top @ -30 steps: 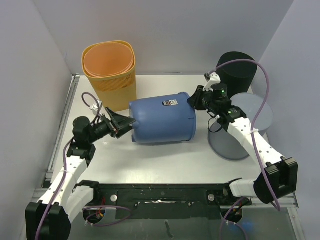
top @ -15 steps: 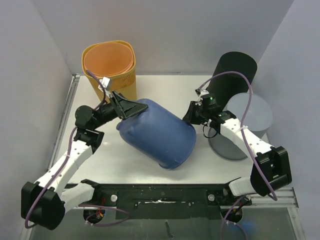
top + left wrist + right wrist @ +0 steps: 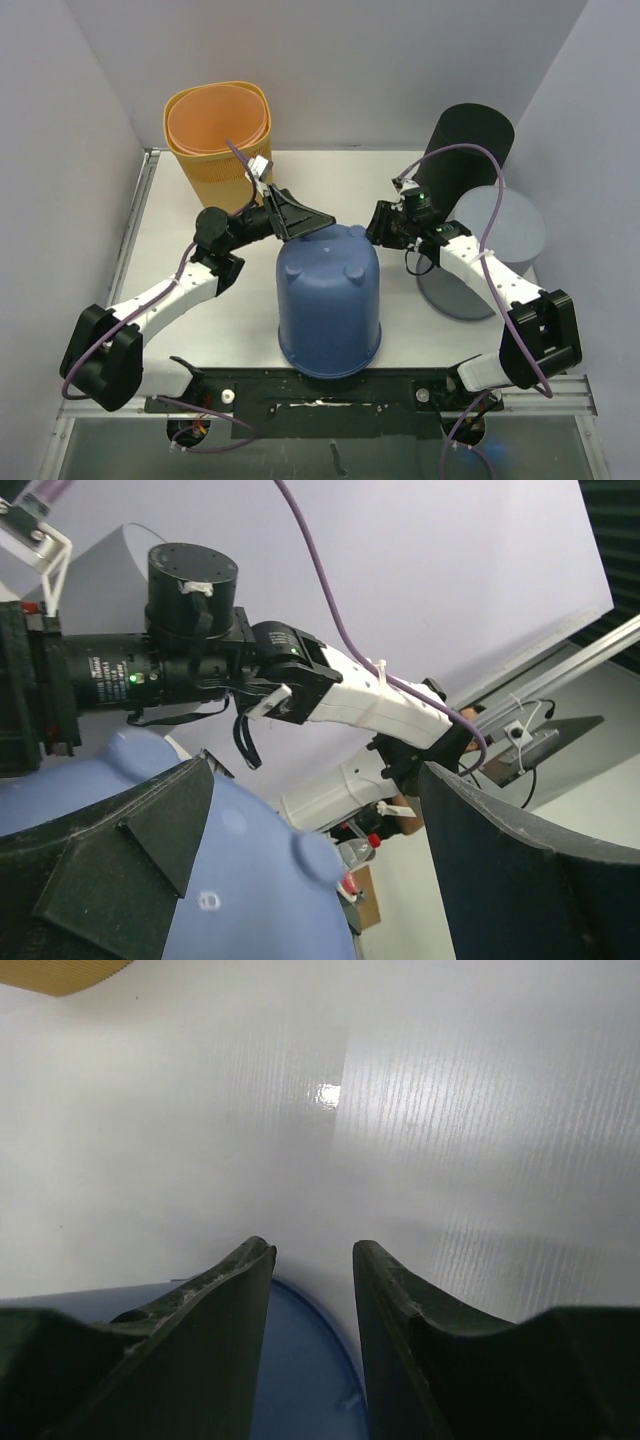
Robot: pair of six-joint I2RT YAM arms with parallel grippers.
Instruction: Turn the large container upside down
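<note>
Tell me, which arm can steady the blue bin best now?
Probably the left arm: its jaws stand wide open at the blue bin's top edge. The right arm's jaws are narrow, beside it.

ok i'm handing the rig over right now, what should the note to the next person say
left gripper: open wide, at the far-left edge of the blue container's upturned base; contact unclear.
right gripper: open a little, nothing between its fingers, beside the base's far-right edge.
blue container: still tilted, not yet flat on its rim, feet up, near the front.
done: the flip looks nearly complete.
left: probably tip it the rest of the way onto its rim, then back both arms away.
</note>
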